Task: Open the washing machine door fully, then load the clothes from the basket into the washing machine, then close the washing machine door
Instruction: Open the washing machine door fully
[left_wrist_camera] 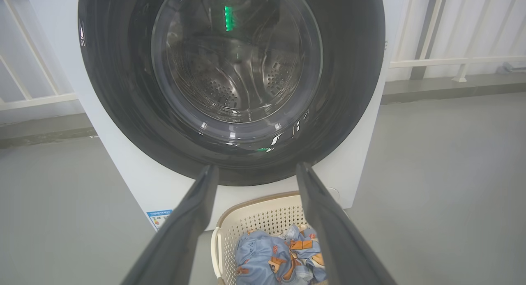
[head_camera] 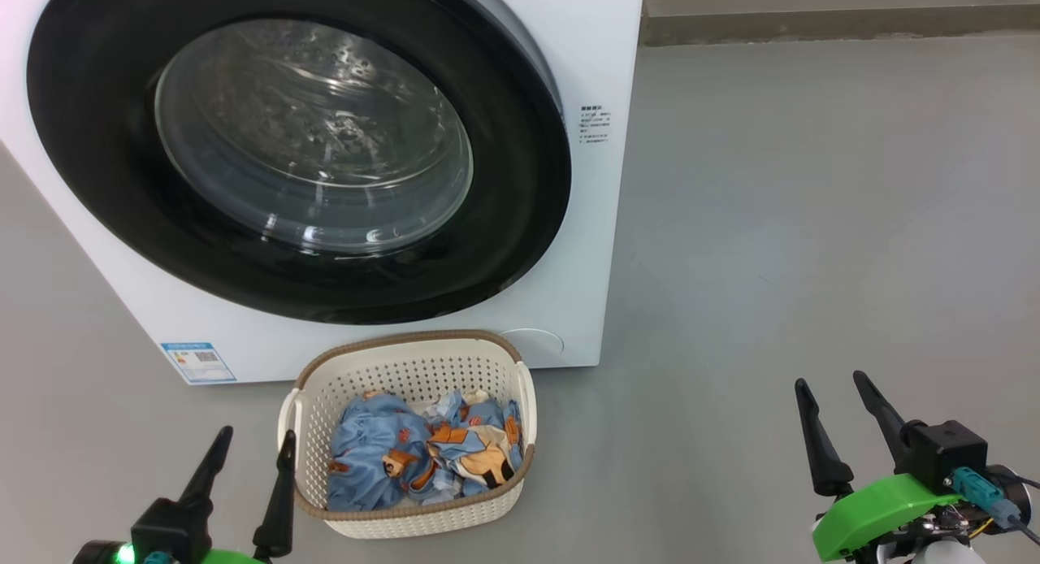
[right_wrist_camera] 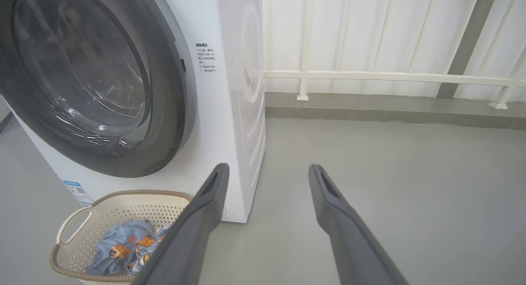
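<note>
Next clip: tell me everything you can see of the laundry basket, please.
The basket is a small cream-white plastic tub, a rounded rectangle with perforated walls, a brown woven-look rim and side handles. It stands upright on the grey floor close before the washing machine, below its door. Blue bear-print clothes lie crumpled inside. The open left gripper hangs beside it, not touching.

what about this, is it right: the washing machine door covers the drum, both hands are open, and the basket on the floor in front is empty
Not quite: the basket is not empty, it holds the clothes, as the head view shows. The rest stands: the washing machine door covers the drum, the left hand and right hand are open.
</note>
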